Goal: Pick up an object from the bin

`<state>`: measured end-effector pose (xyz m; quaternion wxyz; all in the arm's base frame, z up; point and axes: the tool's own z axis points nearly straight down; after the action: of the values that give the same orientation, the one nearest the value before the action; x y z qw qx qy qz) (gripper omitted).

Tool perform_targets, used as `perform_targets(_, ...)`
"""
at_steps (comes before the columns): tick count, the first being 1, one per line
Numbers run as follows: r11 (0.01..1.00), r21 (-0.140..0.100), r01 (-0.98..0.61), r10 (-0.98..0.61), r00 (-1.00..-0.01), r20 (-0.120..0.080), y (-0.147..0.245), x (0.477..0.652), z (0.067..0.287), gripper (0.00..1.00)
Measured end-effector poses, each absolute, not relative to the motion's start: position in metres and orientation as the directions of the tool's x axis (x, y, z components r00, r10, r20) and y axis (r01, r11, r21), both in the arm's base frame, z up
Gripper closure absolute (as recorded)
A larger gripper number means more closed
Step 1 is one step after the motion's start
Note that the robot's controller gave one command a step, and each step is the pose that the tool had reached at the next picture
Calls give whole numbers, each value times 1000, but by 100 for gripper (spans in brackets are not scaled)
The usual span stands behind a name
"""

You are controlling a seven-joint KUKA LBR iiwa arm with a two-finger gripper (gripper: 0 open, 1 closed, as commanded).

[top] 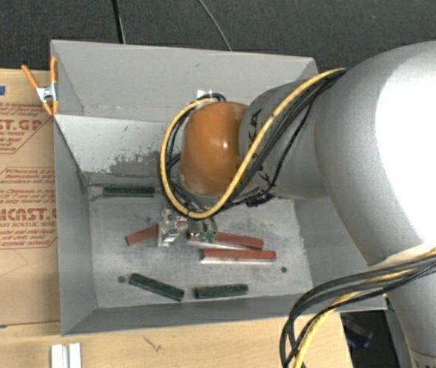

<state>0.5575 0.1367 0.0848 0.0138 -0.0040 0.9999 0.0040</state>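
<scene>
Surface: the bin (70, 205) is showing a flat grey floor (118, 221), scuffed and speckled, with a patch of worn marks lying at the foot of the sloping far wall (126, 140).
Surroundings: dark ground (294, 14) is running behind the far rim.
Arm: the arm (371, 152) is reaching in from the right, carrying an orange cover (210, 148) and looped yellow-and-black cables (170, 148) at its wrist.
Claw: the claw (172, 232) is pointing down at the middle of the floor.
Claw state: it is not showing clearly enough; apart or together, I cannot tell.
Task's thing: a red-brown stick (142, 238) is lying flat at mid-floor, its right end sitting at the claw's tip.
Neighbours: 2 more red-brown sticks (237, 249) are lying side by side just right of the claw.
Dark green sticks: 1 (129, 192) is resting along the foot of the far wall, well apart from the claw; 2 (156, 287) (221, 290) are lying near the front wall.
Edges: no stick is leaning on a wall.
Open room: bare floor is lying at the left side and between the red-brown sticks and the 2 front green ones.
</scene>
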Motion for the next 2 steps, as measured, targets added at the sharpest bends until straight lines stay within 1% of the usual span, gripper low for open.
perform_targets(1,1000,1,-12,-12,-1000,-10,119,561,253,100)
perform_targets(2,1000,1,-12,-12,-1000,-5,119,560,251,100)
